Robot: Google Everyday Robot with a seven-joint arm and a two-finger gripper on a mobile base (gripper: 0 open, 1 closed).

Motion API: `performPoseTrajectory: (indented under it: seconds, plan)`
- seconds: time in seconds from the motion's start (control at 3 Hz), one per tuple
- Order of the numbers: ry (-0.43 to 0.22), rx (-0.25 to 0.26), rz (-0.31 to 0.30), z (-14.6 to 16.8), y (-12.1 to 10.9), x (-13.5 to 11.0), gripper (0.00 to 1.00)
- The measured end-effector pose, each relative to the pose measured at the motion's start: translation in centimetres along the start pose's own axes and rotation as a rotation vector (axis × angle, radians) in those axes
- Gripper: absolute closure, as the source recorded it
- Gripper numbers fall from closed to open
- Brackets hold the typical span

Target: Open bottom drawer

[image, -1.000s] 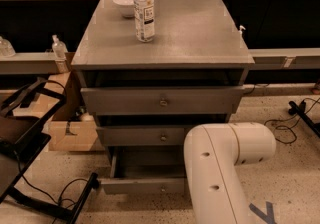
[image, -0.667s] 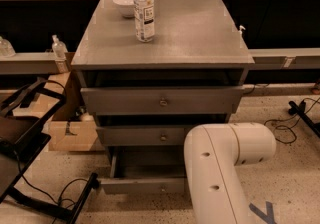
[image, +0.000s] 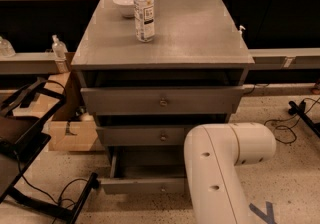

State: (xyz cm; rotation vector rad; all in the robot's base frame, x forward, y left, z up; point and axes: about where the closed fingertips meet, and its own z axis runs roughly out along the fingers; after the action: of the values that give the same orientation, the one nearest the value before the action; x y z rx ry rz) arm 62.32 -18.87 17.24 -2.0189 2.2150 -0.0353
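Note:
The grey cabinet (image: 165,38) has three drawers. The bottom drawer (image: 142,186) stands pulled out toward me, its dark inside (image: 150,163) showing behind the flat front, with a small round knob (image: 162,188) at its centre. My white arm (image: 220,168) fills the lower right and covers the right end of that drawer. My gripper is not in view; it is hidden behind the arm or below the frame.
The middle drawer (image: 145,136) and top drawer (image: 162,100) sit slightly out. A water bottle (image: 144,10) and a white bowl (image: 124,4) stand on the cabinet top. A cardboard box (image: 72,133), a black stand (image: 25,143) and floor cables (image: 65,193) lie at left.

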Motion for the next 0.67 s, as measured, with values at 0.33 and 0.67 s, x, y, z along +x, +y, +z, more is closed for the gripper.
performPoseTrajectory:
  seconds: [0.33,0.67]
  plan:
    - [0.000,0.000,0.000,0.00,0.00,0.00,0.50]
    - [0.000,0.000,0.000,0.00,0.00,0.00,0.28]
